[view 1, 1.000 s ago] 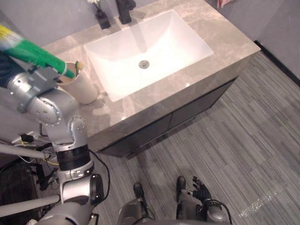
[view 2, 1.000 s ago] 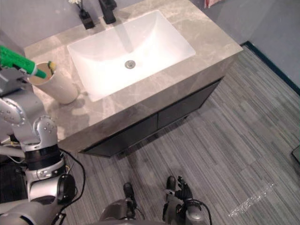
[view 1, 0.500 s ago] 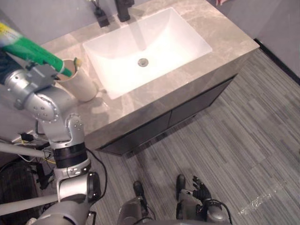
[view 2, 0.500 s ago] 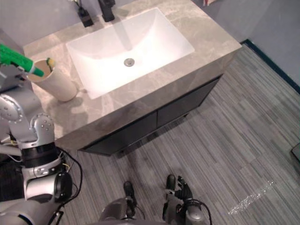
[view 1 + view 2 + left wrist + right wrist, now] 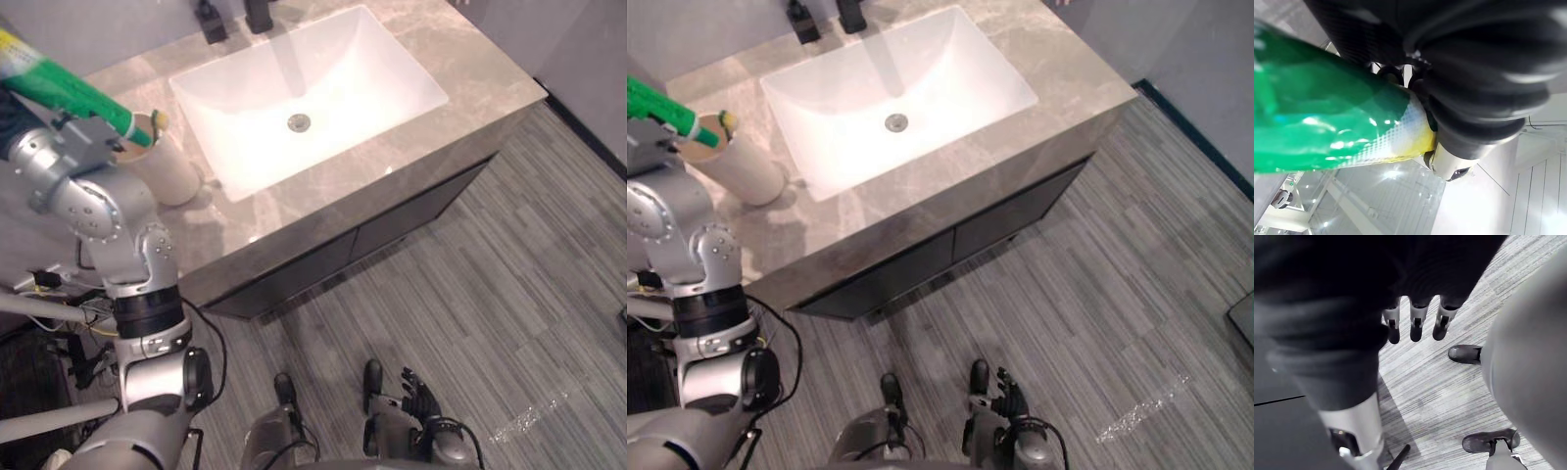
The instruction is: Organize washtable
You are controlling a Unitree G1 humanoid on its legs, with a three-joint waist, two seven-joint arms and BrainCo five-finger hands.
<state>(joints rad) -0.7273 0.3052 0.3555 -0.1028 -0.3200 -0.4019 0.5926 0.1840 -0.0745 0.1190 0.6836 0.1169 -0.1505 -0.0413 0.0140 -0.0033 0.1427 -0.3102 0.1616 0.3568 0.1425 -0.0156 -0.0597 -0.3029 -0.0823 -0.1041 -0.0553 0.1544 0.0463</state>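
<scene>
**Student:** Where is the tube [image 5: 69, 93]?

**Tutor:** It is in the air at the left end of the counter [image 5: 490, 88], clear of the stone. The green body slants down and away from the left robot hand [image 5: 1474, 73]. Its narrow tip hangs over the mouth of the cup [image 5: 168, 174], beside a yellow-topped item [image 5: 159, 119] that stands inside.

**Student:** How does that robot hand stand?

**Tutor:** It is clamped on the tube. In the left wrist view the tube's yellow end lies tight against the dark ribbed cover, and the green body runs out past it.

**Student:** And the cup?

**Tutor:** It stands upright on the counter, just left of the white sink [image 5: 362, 59], near the basin's front left corner. A dark faucet [image 5: 257, 12] stands behind the basin, at the wall side.

**Student:** What of the other arm?

**Tutor:** The right robot hand [image 5: 1414, 325] hangs low over the striped grey floor [image 5: 509, 294], well apart from the counter. Its fingers are straight, lie side by side, and hold nothing.

**Student:** So how do tube and cup relate?

**Tutor:** The tip is above the rim. Whether the two touch cannot be told.
</scene>
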